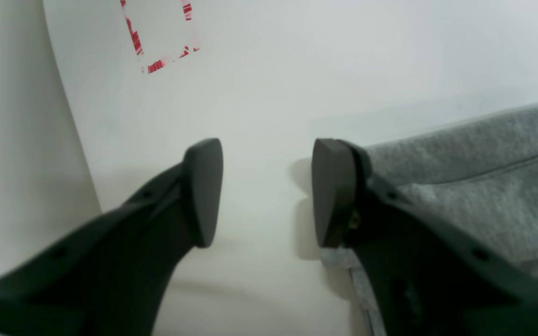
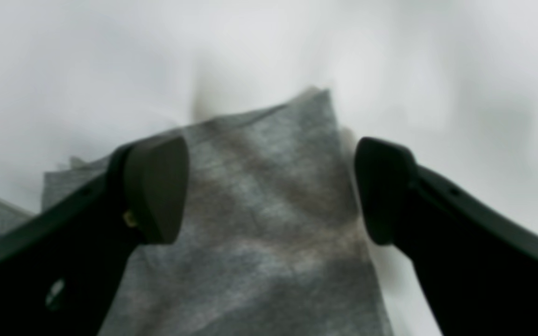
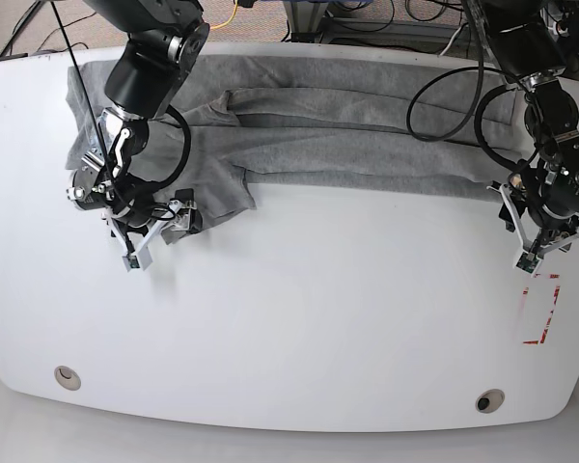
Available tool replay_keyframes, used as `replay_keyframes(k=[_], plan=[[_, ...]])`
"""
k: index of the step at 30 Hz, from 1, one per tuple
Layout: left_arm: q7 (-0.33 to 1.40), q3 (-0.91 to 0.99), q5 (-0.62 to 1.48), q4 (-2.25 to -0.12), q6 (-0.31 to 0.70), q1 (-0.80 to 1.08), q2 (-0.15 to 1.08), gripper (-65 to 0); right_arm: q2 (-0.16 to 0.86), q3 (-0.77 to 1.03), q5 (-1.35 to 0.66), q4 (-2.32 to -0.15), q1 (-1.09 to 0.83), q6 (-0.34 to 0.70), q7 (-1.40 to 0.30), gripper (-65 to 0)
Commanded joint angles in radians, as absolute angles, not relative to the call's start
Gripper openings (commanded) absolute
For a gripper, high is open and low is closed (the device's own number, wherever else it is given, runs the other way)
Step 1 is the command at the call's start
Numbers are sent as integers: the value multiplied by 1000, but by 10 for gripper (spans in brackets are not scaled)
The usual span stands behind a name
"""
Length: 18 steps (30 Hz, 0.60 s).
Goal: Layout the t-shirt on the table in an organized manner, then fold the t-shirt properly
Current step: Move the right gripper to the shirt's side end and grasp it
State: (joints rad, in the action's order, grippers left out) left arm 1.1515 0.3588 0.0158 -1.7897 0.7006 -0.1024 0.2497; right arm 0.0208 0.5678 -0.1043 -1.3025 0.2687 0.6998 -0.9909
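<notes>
Over the worktop we see our left end effector spread open beside the t-shirt's edge, our right end effector open above a sleeve; shirt lies along the far side.

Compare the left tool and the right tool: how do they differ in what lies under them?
Left tool hangs over the bare white table, beside the edge of the t-shirt; right tool hangs right above grey cloth. In the base view, the left is near the red tape and the right is by a crumpled sleeve. Both stand open and hold nothing.
</notes>
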Motion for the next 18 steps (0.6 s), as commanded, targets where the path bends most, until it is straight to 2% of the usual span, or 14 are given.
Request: replay_keyframes(k=[1,3,5,7,8,11,13,18], plan=[[1135,361,15,-1808,698,-122,262,-363,5,567,-102,-1307,285,698,-995,-117],[1135,361,15,-1808,698,-122,262,-363,-4,567,-102,-1308,283,698,-997,-155],[1135,361,15,-1808,698,-122,262,-363,-7,567,-102,-1308,283,698,-997,-231],[1135,361,15,-1808,698,-122,262,-363,-7,567,-102,-1308,283,698,-997,-333],[1133,361,15,-1808,698,-122,262,-363,-7,567,-102,-1308,283,698,-1000,-441],[1115,361,15,-1808,698,-122,262,-363,-7,567,-102,-1308,285,698,-1018,-606],[1099,361,15,-1805,698,-122,262,-363,-7,565,-102,-1313,288,698,-1047,-642],[1087,361,13,-1804,698,-122,262,-363,-7,559,-104,-1397,285,698,-1141,-642]])
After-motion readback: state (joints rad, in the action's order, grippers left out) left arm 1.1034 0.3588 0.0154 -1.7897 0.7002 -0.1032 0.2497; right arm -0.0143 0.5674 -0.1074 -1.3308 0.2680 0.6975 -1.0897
